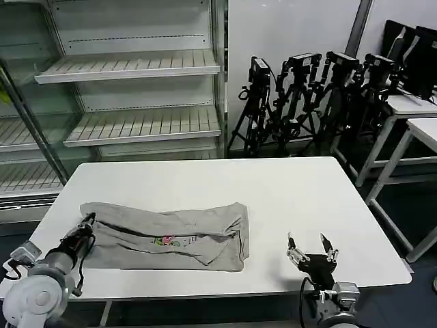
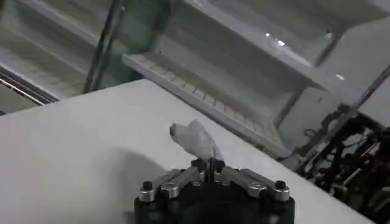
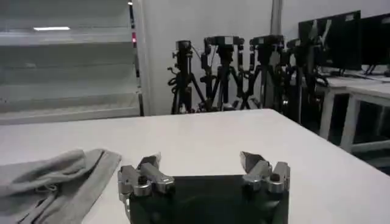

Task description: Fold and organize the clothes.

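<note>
A: Where's the T-shirt?

B: On the white table, near-left part of the top, closer to the front edge than the back. Light grey, bunched into a long crumpled band running left to right. Small multicoloured print faces up near the middle of the band.

A: Left gripper?

B: At the shirt's left end, well above the table, arm coming in from the front-left corner. Fingers pinched together on a fold of the cloth. In the left wrist view a small tuft of grey fabric sticks out just past the closed fingertips, so it has hold of that end.

A: Is the cloth lifted?

B: Only the left end looks raised. The rest of the band lies flat on the table.

A: Right gripper?

B: Near the front edge of the table, right of the shirt and clearly apart from it. Fingers spread wide, nothing between them. Bare tabletop sits between it and the shirt's right end.

A: What does the right wrist view give?

B: The shirt's right end lying on the table off to one side of the open fingers, not touching them.

A: Anything else around?

B: Empty white shelving behind the table on the left, a row of black tripods behind on the right, more white desks at the far right.
</note>
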Controlling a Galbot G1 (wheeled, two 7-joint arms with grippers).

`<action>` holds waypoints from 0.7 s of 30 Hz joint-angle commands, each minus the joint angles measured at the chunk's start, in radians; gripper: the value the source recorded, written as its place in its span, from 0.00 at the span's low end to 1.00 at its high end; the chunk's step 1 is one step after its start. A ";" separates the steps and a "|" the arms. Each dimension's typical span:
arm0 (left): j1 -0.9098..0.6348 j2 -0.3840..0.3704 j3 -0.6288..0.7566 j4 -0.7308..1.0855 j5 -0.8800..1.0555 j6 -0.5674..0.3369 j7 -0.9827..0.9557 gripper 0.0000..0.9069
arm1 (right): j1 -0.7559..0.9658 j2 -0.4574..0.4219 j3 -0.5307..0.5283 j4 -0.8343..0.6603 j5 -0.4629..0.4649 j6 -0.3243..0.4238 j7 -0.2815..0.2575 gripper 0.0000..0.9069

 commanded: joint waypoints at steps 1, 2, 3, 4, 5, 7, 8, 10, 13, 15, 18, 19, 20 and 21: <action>-0.034 -0.072 0.090 -0.169 -0.370 0.046 -0.051 0.04 | -0.004 0.001 0.002 0.000 -0.002 -0.001 0.001 1.00; -0.045 -0.083 0.106 -0.176 -0.388 0.047 -0.057 0.04 | -0.005 0.001 0.003 -0.001 -0.002 -0.001 0.001 1.00; -0.060 -0.118 0.134 -0.179 -0.404 0.046 -0.063 0.04 | -0.007 0.003 0.005 -0.001 -0.002 -0.001 0.001 1.00; -0.077 -0.137 0.174 -0.181 -0.410 0.043 -0.068 0.04 | -0.012 0.007 0.009 -0.002 -0.004 -0.001 0.001 1.00; -0.094 -0.166 0.187 -0.182 -0.412 0.042 -0.072 0.04 | -0.014 0.009 0.009 -0.002 -0.005 -0.001 0.001 1.00; -0.129 -0.217 0.243 -0.185 -0.414 0.037 -0.084 0.04 | -0.021 0.014 0.010 -0.001 -0.007 0.000 0.000 1.00; -0.136 -0.229 0.274 -0.184 -0.409 0.035 -0.085 0.04 | -0.022 0.014 0.010 -0.001 -0.008 0.000 0.000 1.00; -0.161 -0.265 0.334 -0.173 -0.377 0.032 -0.084 0.04 | -0.026 0.016 0.010 -0.002 -0.010 0.001 -0.001 1.00; -0.189 -0.312 0.417 -0.131 -0.315 0.026 -0.084 0.04 | -0.026 0.016 0.013 -0.004 -0.010 0.002 -0.002 1.00; -0.205 -0.333 0.457 -0.090 -0.283 0.025 -0.084 0.04 | -0.026 0.016 0.015 -0.006 -0.009 0.003 -0.002 1.00; -0.216 -0.363 0.510 -0.042 -0.229 0.021 -0.079 0.04 | -0.026 0.015 0.017 -0.008 -0.008 0.005 -0.003 1.00; -0.217 -0.367 0.521 -0.037 -0.216 0.020 -0.079 0.04 | -0.025 0.015 0.018 -0.009 -0.007 0.006 -0.004 1.00; -0.218 -0.372 0.535 -0.019 -0.199 0.020 -0.076 0.04 | -0.025 0.015 0.020 -0.010 -0.006 0.007 -0.004 1.00; -0.219 -0.374 0.546 -0.009 -0.189 0.019 -0.074 0.04 | -0.025 0.014 0.020 -0.011 -0.005 0.008 -0.004 1.00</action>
